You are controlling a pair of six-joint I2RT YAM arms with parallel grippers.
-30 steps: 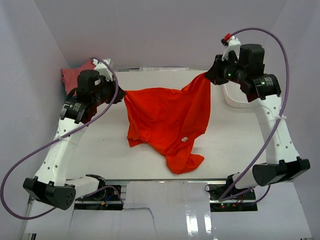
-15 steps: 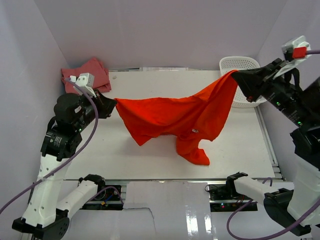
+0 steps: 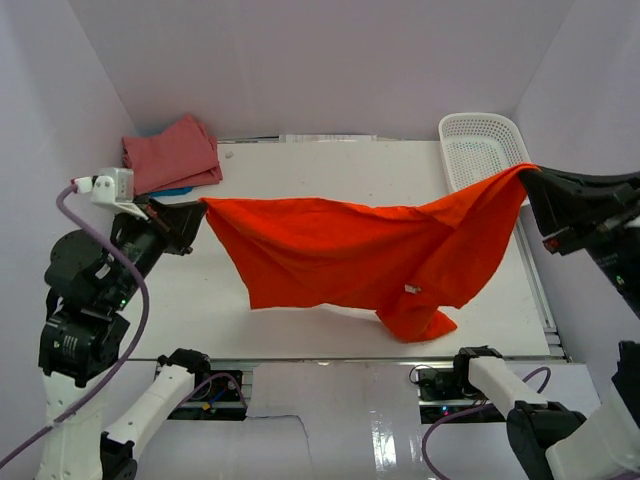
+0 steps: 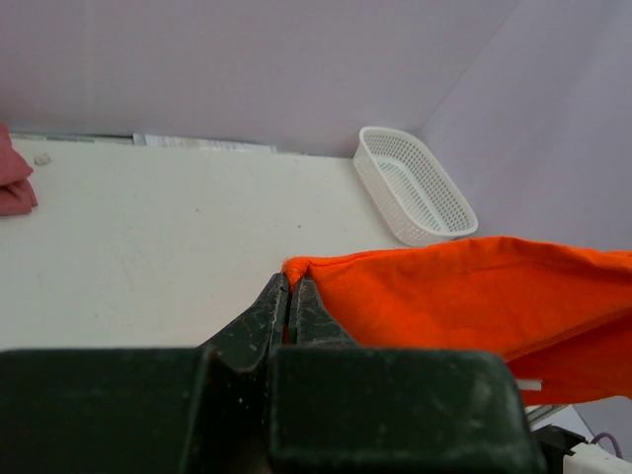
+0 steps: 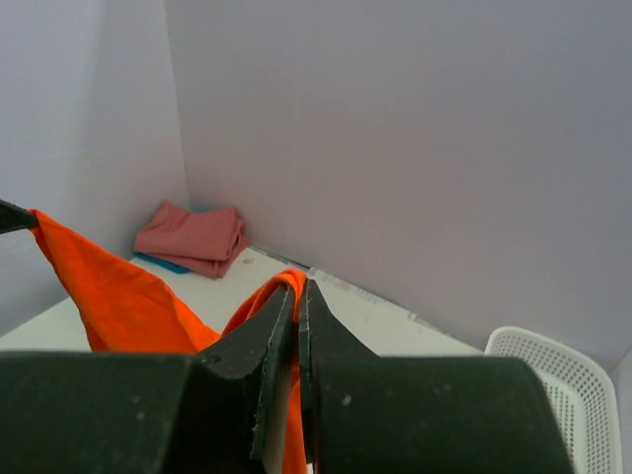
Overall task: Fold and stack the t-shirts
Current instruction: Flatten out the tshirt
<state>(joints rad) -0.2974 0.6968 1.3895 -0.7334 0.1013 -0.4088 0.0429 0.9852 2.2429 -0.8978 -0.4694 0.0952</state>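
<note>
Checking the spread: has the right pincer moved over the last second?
Yes. The right pincer went rightward, from left of the basket to its near right corner, stretching the orange shirt.

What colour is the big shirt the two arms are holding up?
The shirt is bright orange-red, clearest in the top external view.

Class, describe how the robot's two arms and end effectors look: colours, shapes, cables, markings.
The left arm and right arm mix white shell links with black joints. A lilac cable trails from a white, red-tipped block on the left one. The left end effector and right end effector each have two dark tapering fingers.
</note>
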